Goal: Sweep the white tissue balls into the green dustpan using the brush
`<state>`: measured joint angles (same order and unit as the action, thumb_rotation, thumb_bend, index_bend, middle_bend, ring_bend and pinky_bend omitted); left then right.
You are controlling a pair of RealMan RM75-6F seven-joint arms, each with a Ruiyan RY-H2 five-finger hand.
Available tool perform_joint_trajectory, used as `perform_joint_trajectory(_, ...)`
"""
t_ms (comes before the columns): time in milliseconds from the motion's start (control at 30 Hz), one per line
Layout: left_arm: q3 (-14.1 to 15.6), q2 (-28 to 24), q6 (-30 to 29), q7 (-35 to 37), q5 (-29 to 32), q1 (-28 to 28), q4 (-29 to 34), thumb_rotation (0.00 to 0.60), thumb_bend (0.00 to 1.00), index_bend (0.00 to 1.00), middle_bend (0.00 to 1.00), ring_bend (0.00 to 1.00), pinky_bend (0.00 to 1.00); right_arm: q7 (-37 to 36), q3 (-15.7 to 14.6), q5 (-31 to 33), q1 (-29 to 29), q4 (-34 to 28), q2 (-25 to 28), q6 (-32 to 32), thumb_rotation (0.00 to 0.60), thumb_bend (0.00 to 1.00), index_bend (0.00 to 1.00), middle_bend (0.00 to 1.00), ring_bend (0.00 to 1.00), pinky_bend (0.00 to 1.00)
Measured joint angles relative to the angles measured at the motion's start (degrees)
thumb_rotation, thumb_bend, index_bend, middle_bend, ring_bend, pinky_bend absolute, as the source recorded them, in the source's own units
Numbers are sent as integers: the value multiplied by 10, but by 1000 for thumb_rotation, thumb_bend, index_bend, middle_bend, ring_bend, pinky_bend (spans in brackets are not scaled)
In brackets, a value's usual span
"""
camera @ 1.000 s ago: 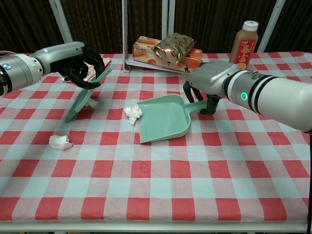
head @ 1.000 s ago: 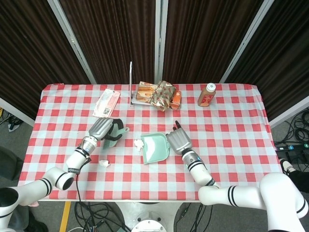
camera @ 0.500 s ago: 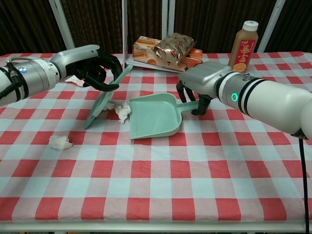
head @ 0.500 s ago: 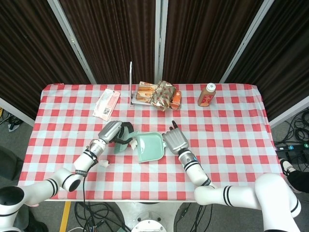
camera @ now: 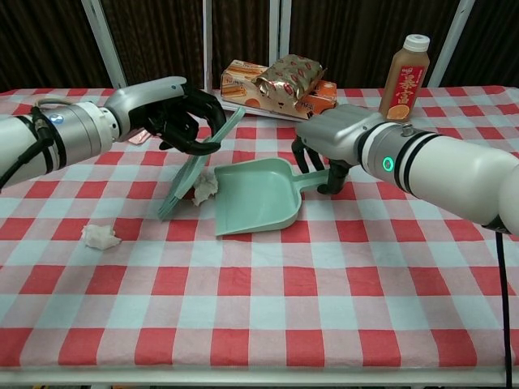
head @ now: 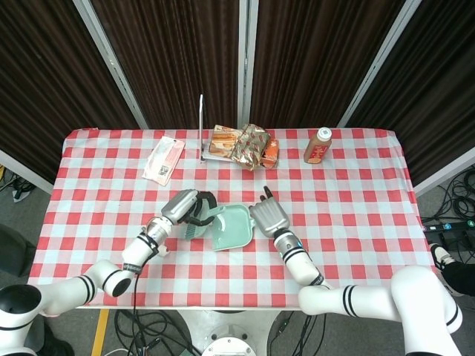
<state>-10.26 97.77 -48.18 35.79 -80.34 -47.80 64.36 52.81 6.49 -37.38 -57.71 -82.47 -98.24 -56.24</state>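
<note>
Gripping the brush (camera: 188, 172) in the left hand (camera: 180, 115) to nudge one tissue ball (camera: 204, 189) toward the green dustpan (camera: 255, 200), steadied by the right hand (camera: 324, 139) clasping its handle, another ball (camera: 100, 236) lying far left.

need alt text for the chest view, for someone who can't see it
Over a red checked table, the left hand holds a green brush against a white tissue ball at the mouth of a green dustpan, whose handle the right hand holds. A second tissue ball lies further left; snack packets and a bottle stand behind.
</note>
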Motion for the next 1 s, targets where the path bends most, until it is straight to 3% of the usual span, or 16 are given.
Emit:
perform_joint_trajectory(333, -6, -25, -15, 5, 10, 10, -1, 600, 358, 515, 512, 728, 824, 38, -9, 29, -13, -19, 14, -6, 600, 406, 663, 578, 243, 75)
perform_joint_trajectory(1000, -10, 32, -10, 50, 2, -7, -16, 600, 367, 516, 513, 728, 824, 31, 1, 35, -29, 2, -15, -7, 600, 406, 666, 578, 243, 76)
